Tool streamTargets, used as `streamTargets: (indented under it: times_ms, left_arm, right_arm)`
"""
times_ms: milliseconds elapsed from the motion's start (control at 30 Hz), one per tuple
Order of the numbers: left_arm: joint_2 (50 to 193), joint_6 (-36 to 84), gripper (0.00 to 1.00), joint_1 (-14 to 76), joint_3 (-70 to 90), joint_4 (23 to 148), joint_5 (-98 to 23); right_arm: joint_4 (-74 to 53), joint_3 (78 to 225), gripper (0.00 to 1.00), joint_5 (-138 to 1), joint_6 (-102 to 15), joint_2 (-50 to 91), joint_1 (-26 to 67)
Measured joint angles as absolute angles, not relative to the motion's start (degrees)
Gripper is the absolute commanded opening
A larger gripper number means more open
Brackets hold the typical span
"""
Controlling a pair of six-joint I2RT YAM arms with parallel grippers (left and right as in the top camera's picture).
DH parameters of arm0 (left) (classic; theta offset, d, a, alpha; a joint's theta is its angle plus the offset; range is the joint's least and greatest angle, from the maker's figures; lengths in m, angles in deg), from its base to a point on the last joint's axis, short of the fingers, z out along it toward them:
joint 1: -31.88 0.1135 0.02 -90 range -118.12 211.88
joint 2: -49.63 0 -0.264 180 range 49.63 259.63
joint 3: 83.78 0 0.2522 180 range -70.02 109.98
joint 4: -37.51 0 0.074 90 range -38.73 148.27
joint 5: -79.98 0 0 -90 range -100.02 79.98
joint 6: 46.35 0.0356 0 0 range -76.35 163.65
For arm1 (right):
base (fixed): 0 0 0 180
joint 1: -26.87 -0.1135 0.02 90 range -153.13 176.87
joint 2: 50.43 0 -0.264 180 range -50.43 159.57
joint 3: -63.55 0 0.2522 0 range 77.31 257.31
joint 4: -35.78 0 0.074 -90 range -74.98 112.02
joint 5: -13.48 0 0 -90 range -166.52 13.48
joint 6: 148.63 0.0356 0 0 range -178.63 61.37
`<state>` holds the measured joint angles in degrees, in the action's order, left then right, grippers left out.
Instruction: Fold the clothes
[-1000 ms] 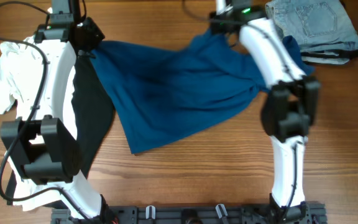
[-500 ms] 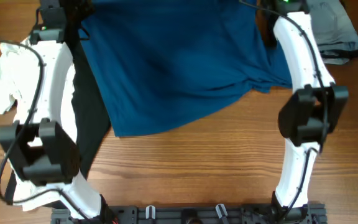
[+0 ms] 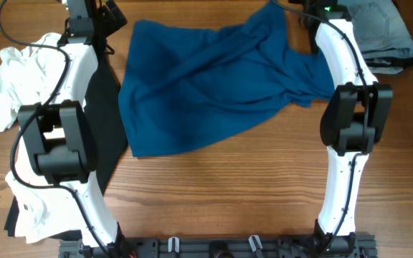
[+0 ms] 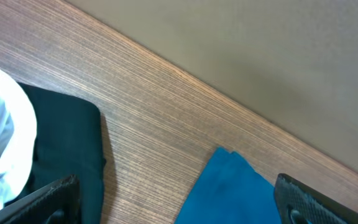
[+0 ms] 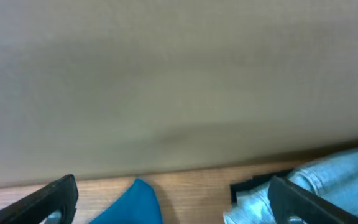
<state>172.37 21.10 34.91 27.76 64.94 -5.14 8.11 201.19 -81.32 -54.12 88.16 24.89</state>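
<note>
A blue garment [image 3: 214,79] lies spread and wrinkled across the middle of the table, its far edge near the back. My left gripper [image 4: 176,202] hovers open over its far left corner [image 4: 229,186], with nothing between the fingers. At the far right corner [image 5: 132,202] my right gripper [image 5: 176,205] is open too and holds nothing. In the overhead view both arms reach to the table's far edge, and the fingertips there are mostly cut off by the frame.
A white shirt [image 3: 13,79] and a black garment [image 3: 110,115] lie at the left, under the left arm. Folded jeans [image 3: 382,29] sit on a dark item at the back right. Bare wood runs along the front of the table.
Both grippers have gone from shut to open and let go of the blue garment's far corners. The garment has dropped onto the table, lying farther back and flatter than a second ago.
</note>
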Motion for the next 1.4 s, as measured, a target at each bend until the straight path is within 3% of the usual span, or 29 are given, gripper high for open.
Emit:
streamTargets:
  times_ms: [100,300,400,500,667,800,1033,1233,1333,1400]
  left_arm:
    - [167.67,22.30,1.00,34.91,27.54,71.41,-5.23]
    - [146.18,23.14,1.00,33.53,29.02,103.27,-12.50]
    - [144.63,21.63,1.00,30.67,28.30,123.80,-13.42]
    - [144.63,16.23,1.00,28.00,24.83,131.25,-13.55]
    - [144.44,5.28,0.96,20.65,7.04,122.07,-13.36]
    - [144.48,0.14,0.84,17.53,-9.25,110.82,-12.31]
    - [144.50,4.19,0.70,17.33,-13.53,102.82,-8.29]
    - [144.63,6.63,0.46,15.41,-16.35,98.53,-7.70]
    - [144.65,6.65,0.45,14.99,-17.84,97.83,-7.70]
    - [144.65,5.63,0.52,14.99,-18.91,97.90,-7.72]
  right_arm:
    - [-3.72,200.92,1.00,-81.25,-54.12,83.11,25.05]
    - [-29.18,201.47,0.99,-77.38,-53.90,63.39,25.05]
    - [-40.35,201.54,1.00,-76.07,-51.43,58.37,25.13]
    - [-49.73,201.51,0.99,-75.44,-46.82,57.60,26.36]
    - [-52.87,198.32,0.99,-75.44,-42.05,57.32,28.54]
    - [-46.49,189.95,1.00,-74.89,-41.31,57.10,28.59]
    - [-42.25,185.12,1.00,-72.20,-40.85,57.12,28.59]
    - [-41.16,185.06,0.99,-70.98,-40.85,57.12,28.59]
    - [-40.61,185.06,0.99,-70.23,-40.87,57.12,28.59]
    - [-40.55,185.06,1.00,-70.06,-40.85,57.12,28.59]
